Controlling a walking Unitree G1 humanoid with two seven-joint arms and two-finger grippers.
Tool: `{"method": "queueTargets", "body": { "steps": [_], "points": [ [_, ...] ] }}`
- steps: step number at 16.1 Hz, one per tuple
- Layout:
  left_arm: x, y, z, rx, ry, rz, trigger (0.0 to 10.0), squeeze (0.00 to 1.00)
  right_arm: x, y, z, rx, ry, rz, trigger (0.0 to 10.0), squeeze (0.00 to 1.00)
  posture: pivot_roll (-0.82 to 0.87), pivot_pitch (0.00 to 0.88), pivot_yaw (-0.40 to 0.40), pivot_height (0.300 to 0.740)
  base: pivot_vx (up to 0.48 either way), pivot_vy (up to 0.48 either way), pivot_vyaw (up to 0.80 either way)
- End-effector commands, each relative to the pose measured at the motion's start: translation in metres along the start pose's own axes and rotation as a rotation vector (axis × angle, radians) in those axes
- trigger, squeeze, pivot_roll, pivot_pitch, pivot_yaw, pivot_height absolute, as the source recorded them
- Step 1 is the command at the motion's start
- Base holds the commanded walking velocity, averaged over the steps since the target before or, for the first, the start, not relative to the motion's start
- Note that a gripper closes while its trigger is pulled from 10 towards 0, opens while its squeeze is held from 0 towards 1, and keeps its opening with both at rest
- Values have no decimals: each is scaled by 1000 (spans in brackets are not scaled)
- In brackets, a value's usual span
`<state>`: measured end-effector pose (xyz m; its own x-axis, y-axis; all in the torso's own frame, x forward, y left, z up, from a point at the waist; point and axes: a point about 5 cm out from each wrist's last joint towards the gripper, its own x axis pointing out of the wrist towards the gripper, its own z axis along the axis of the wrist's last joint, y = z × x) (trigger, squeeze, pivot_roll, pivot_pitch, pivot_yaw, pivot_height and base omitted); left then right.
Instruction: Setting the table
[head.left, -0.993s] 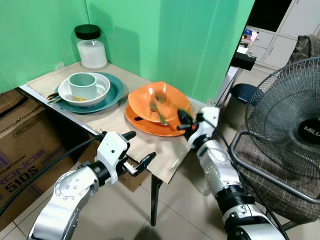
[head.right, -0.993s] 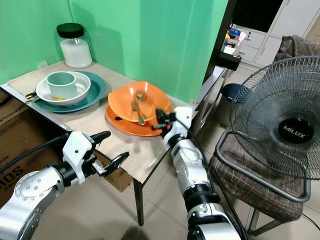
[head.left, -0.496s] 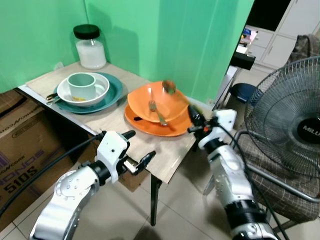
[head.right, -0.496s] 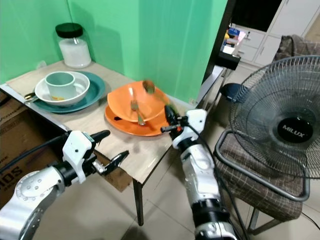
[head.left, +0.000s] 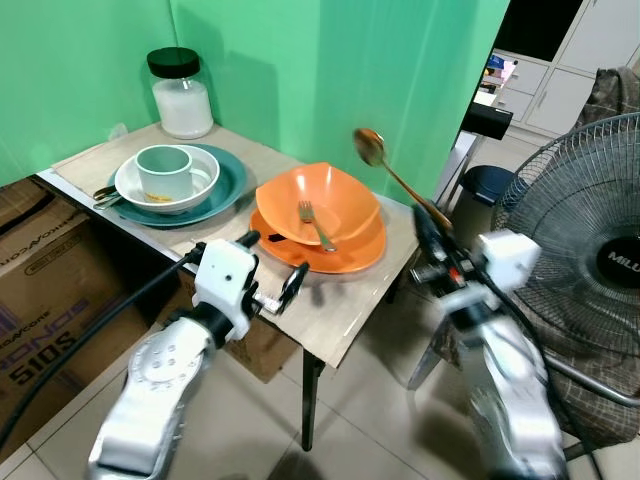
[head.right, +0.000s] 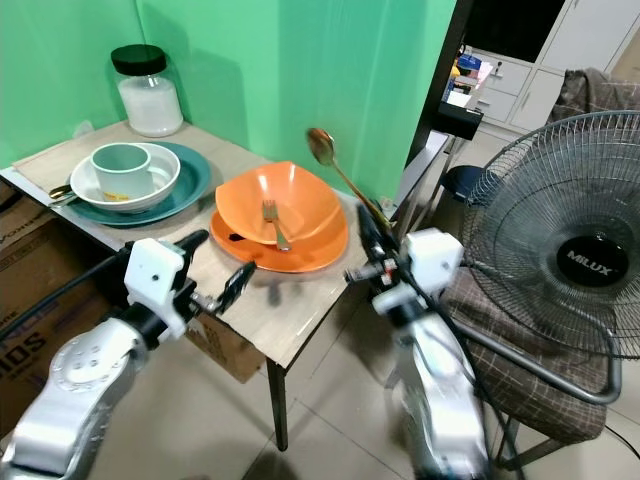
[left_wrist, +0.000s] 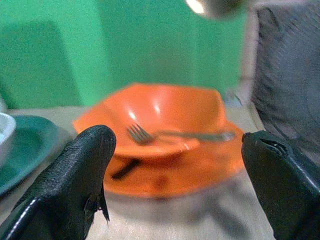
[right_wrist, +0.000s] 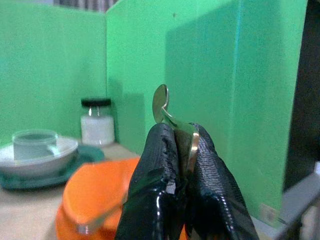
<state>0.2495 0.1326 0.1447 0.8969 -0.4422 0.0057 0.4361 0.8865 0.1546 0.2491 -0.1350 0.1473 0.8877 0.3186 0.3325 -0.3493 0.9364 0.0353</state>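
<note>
Right gripper (head.left: 428, 232) clamps spoon (head.left: 385, 164), seemingly raised beside orange bowl (head.left: 318, 204).

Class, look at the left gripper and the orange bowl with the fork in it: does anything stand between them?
Nothing visible does. The left gripper hangs open at the table edge, facing the orange bowl on its orange plate, with bare tabletop between. The right gripper holds the spoon up, off to the side.
</note>
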Motion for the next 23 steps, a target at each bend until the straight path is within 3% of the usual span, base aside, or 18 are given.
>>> {"method": "queueTargets", "body": {
  "steps": [1,4,6,9,12,16,18,22,23],
  "points": [
    [6,-3,8,42,-35,25,10000,0,-2,1,9,-29,-3,-11,10000,0,65,0,-43,740,0,0,0],
    [11,-1,16,82,-75,86,10000,8,-8,-1,15,-14,-2,-63,10000,0,62,0,-49,740,0,0,-800],
    [14,4,20,46,-82,135,10000,8,-10,-5,16,-14,8,-111,10000,0,63,0,-51,740,0,0,-400],
    [20,-5,22,35,-86,83,10000,12,-10,-13,17,-25,21,-170,10000,0,78,0,-62,740,0,0,-267],
    [19,-9,16,2,-35,66,10000,16,-14,-24,17,-43,44,-245,10000,0,90,0,-69,740,0,0,-800],
    [15,7,3,22,67,131,10000,0,-28,-21,9,-13,119,-298,10000,0,61,0,-67,740,0,0,-800],
    [20,18,9,15,18,224,10000,0,-35,-19,2,-23,172,-334,10000,0,40,0,-55,740,0,0,-800],
    [24,12,13,-18,-32,234,10000,0,-43,-18,-1,-13,224,-371,10000,0,38,0,-36,740,0,0,-800],
    [23,11,13,7,-20,229,10000,0,-45,-20,-2,-14,238,-399,10000,0,41,0,-37,740,0,0,-800]
  ]
}}
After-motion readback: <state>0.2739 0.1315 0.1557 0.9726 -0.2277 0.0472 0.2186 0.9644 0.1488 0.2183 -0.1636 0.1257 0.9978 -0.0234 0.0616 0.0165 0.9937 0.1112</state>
